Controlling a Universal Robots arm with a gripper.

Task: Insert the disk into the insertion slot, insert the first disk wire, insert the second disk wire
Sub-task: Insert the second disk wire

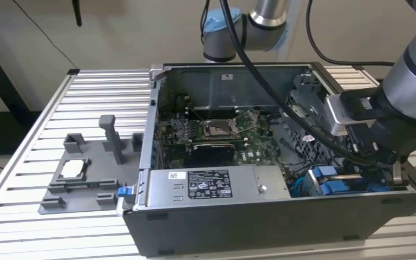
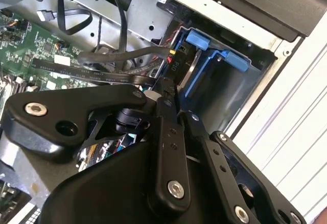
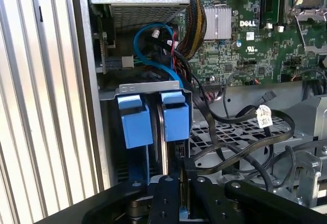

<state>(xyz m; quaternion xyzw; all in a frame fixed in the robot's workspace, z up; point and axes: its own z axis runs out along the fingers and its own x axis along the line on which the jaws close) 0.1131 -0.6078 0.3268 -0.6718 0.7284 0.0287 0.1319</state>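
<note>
The gripper [image 3: 176, 183] is hanging closest to the lens, its fingers [image 2: 166, 101] pressed nearly together on the edge of the disk [image 3: 162, 132], which is standing upright in the slot [image 3: 148, 88] between blue tabs, beside black cables [image 3: 240, 142] and the motherboard [image 3: 245, 35].

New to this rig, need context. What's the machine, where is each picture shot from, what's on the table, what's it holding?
The machine is one robot arm with a gripper, reaching into an open computer case on a slatted table. The exterior view comes from a camera off the arm. Both wrist views come from cameras riding near the wrist, looking past the gripper into the case. Inside are the motherboard, the silver power supply, black cables and the blue-fitted drive bay. A disk seems to stand on edge in the bay, the gripper at its end; whether it grips is unclear. A grey fixture sits beside the case.
</note>
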